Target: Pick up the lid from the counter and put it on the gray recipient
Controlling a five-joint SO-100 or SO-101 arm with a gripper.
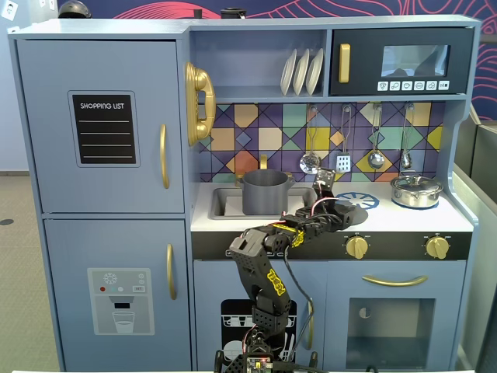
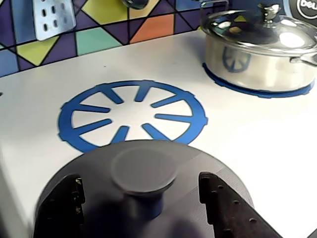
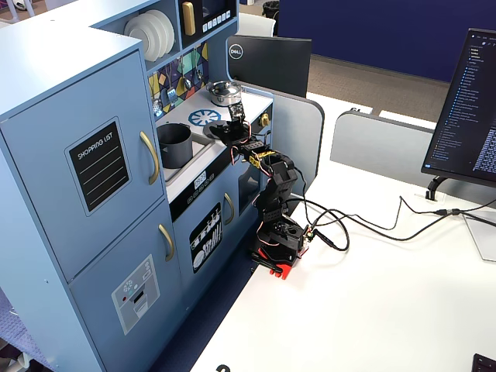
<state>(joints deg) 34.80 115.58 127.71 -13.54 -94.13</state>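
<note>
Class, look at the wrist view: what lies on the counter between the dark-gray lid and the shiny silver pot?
In the wrist view, only the blue burner print and bare counter separate the lid from the silver pot; no loose object lies there.

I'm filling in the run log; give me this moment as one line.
phase: grasping | end effector: open, fingers astride knob | lid: on counter | gray recipient: uncovered, in sink
</note>
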